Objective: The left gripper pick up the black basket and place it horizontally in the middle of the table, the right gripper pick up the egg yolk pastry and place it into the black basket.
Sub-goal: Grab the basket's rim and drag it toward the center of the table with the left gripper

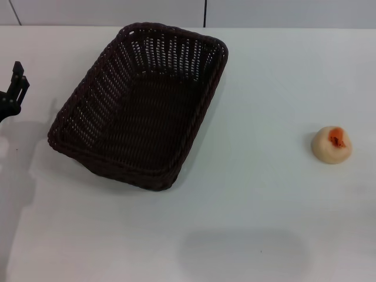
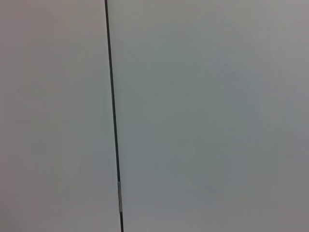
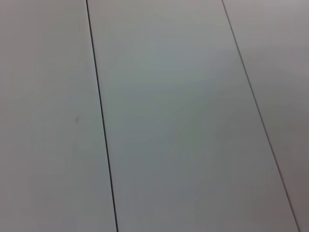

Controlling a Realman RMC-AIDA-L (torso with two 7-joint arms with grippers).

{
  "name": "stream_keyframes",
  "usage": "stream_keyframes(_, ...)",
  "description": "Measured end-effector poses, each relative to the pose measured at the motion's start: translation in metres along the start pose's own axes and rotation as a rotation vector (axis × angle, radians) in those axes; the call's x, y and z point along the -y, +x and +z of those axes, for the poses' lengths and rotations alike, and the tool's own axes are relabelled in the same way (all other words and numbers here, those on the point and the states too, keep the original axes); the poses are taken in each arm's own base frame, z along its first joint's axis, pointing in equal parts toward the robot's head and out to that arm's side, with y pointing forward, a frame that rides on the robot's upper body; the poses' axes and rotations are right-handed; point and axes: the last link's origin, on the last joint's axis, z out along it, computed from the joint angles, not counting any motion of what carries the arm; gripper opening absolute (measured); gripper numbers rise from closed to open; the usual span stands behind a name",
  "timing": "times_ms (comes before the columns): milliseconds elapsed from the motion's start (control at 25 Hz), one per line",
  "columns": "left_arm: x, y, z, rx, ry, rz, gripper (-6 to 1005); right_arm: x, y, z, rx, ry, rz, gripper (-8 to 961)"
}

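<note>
Lying apart: black basket, egg yolk pastry

The black basket sits skewed on the left half of the white table, its inside open from above. Bare tabletop runs between it and the egg yolk pastry, well apart on the right. The left gripper hangs beside the basket's left rim, a clear gap between them

Black basket: dark woven wicker, upright, empty, skewed, toward worktop's far-left area. Egg yolk pastry: pale dome, orange-red spot, near right edge.
</note>
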Motion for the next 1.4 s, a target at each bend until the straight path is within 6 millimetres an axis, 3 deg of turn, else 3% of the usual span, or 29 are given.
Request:
stream_keyframes(400, -0.003, 0.004, 0.004, -0.019, -0.006, -0.01, 783, 0.0, 0.0, -0.001, 0.001, -0.001, 0.001, 811)
stream_keyframes(600, -0.008, 0.015, 0.02, -0.023, -0.032, -0.044, 784, -0.002, 0.0, 0.0, 0.0, -0.014, 0.006, 809)
stream_keyframes(720, -0.01, 0.028, 0.041, 0.008, -0.079, -0.044, 783, -0.002, 0.0, -0.001, 0.001, -0.014, 0.006, 807)
stream_keyframes(760, -0.014, 0.04, 0.058, 0.056, -0.131, -0.03, 783, -0.002, -0.001, -0.001, 0.001, -0.013, 0.005, 807)
stream_keyframes(840, -0.015, 0.045, 0.065, 0.085, -0.149, -0.031, 783, -0.001, -0.001, -0.001, 0.001, -0.011, 0.004, 806)
stream_keyframes(960, -0.018, 0.075, 0.089, 0.223, -0.209, -0.049, 784, -0.001, -0.001, -0.002, 0.0, -0.008, 0.002, 804)
stream_keyframes(1000, -0.018, 0.075, 0.089, 0.223, -0.209, -0.049, 784, 0.0, -0.001, -0.002, 0.0, -0.007, 0.002, 804)
stream_keyframes(1160, -0.029, 0.113, 0.101, 0.283, -0.239, 0.002, 784, 0.0, -0.001, -0.003, -0.001, -0.006, 0.001, 802)
stream_keyframes(1400, -0.042, 0.138, 0.108, 0.437, -0.271, 0.13, 783, 0.0, -0.001, -0.003, -0.001, -0.005, 0.001, 799)
